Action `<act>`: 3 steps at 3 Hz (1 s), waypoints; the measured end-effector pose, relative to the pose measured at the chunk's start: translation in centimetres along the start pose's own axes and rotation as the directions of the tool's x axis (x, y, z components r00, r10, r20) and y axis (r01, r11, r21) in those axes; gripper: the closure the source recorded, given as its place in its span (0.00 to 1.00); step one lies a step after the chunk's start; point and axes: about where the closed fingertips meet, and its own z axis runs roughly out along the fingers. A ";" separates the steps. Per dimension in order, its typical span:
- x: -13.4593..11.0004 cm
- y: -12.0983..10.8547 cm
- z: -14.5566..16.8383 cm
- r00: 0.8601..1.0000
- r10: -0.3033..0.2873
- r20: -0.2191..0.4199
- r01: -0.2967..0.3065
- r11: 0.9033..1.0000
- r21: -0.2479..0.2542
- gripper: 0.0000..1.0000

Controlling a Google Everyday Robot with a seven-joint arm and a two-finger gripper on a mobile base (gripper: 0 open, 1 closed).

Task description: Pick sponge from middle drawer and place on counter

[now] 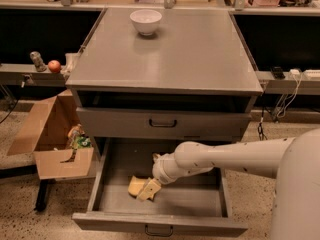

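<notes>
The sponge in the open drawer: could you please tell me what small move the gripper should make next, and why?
Probably ease the gripper slightly further onto the sponge to get a grasp before lifting. The gripper is down inside the pulled-out middle drawer, right against the sponge, and the sponge lies on the drawer floor, not yet on the counter.

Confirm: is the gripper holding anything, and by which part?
Cannot tell. The gripper is down in the open middle drawer, against one end of the sponge; an actual hold isn't visible.
</notes>
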 end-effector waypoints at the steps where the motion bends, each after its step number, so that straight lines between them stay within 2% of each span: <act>1: 1.6 -1.1 2.9 0.998 -0.043 0.041 0.042 0.999 0.032 0.00; 2: 4.2 -2.8 6.6 0.994 -0.087 0.069 0.085 0.996 0.032 0.00; 3: 7.3 -5.3 11.1 0.991 -0.103 0.085 0.101 0.994 0.035 0.02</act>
